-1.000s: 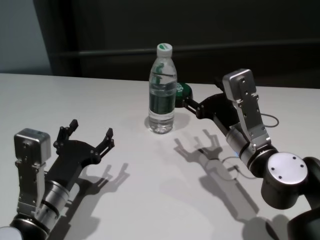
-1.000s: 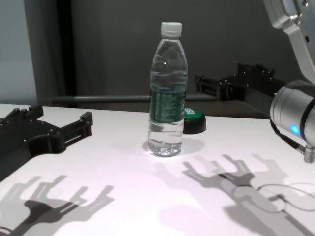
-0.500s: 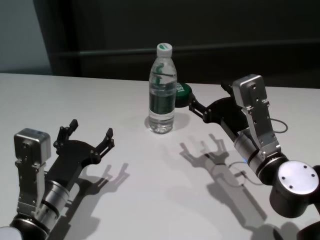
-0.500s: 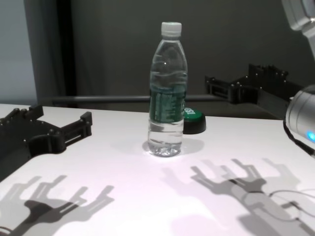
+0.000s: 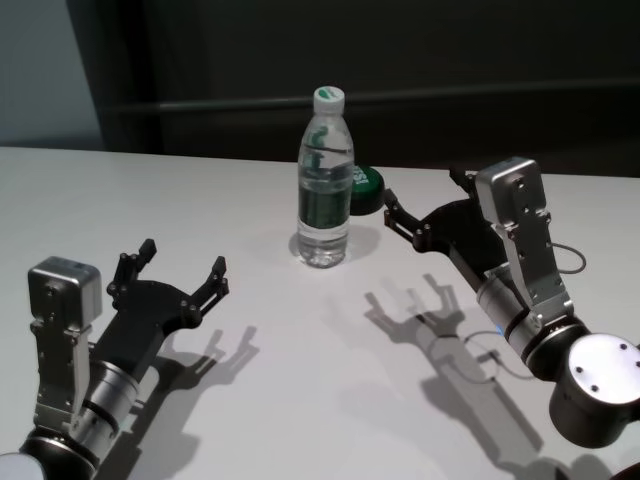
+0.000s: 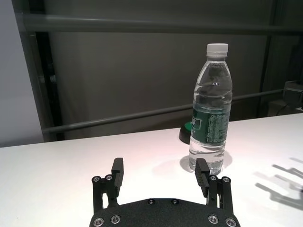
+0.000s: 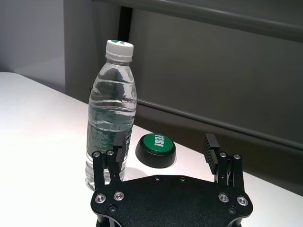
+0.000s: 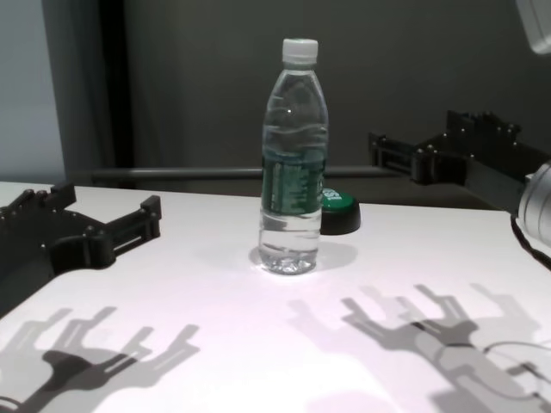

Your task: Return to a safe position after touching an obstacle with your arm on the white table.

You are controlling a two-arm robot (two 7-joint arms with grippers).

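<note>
obstacle [image 5: 325, 190] upright, untouched | right gripper [image 5: 425, 210] spread, empty, near

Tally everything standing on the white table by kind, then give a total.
Water bottle: 1
Green-topped button: 1
Total: 2 things on the white table.

left gripper [image 5: 170, 275]: spread wide, low, near side | right gripper [image 5: 425, 205]: spread wide, raised
</note>
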